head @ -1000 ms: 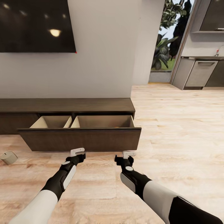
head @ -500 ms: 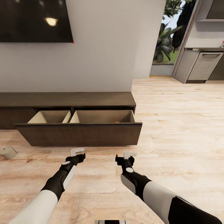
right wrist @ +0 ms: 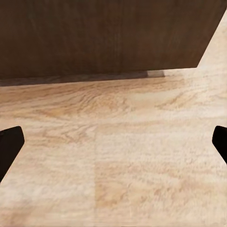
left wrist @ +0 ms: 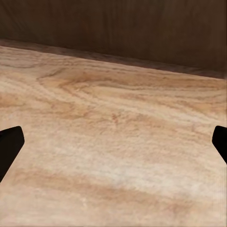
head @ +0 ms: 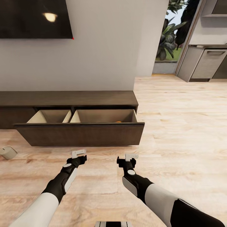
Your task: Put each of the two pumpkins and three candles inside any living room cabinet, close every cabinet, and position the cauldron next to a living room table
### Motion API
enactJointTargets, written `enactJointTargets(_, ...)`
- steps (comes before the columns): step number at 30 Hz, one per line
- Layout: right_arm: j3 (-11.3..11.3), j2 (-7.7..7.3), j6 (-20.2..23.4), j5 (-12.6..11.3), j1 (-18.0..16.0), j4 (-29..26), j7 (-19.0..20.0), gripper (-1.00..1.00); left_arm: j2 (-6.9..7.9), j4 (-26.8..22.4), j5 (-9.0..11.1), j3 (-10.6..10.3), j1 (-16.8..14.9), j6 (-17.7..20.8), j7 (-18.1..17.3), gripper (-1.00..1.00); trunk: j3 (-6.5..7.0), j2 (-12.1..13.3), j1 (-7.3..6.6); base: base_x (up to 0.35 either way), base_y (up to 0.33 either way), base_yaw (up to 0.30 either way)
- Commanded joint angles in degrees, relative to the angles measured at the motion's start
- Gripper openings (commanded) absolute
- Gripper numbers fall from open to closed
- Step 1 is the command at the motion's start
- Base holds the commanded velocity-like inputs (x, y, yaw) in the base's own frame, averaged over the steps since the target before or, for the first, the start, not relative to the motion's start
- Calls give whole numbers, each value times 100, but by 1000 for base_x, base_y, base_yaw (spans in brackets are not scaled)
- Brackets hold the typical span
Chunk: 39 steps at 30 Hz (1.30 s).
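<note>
Ahead, cabinet (head: 78,134) drawer sits closer vs before; head cam shows orange pumpkin (head: 118,121) inside, candle (head: 8,152) on floor; left gripper (head: 78,153) & right gripper (head: 130,156) wide open, empty.

Both arms reach forward side by side, white upper sleeves giving way to black forearms — the left gripper (head: 78,153) and right gripper (head: 130,155) each hang just short of the long dark brown wood drawer front (head: 78,134), touching nothing. In both wrist views the black fingertips (left wrist: 9,144) sit wide apart — jaws spread, empty.

Head camera high, facing cabinet (head: 78,134), wrist cameras low, probably sharing its front
</note>
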Motion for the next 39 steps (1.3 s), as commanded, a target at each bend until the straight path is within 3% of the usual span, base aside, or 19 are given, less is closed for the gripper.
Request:
enactJointTargets(1, 49, -1, -32, -60, -6, -1, -24, 100, 2, -10, 47, -27, -1, 25, 49, 100, -5, -2, -1, 131, 0, 0)
enactJointTargets(29, 55, 8, -32, -60, -7, -1, -24, 100, 7, -10, 41, -27, -1, 28, 50, 100, -5, -2, -1, 278, 0, 0)
enactJointTargets(39, 54, 1, -32, -69, -7, -1, -24, 100, 12, -10, 49, -27, -1, 28, 44, 100, -5, -2, -1, 52, 0, 0)
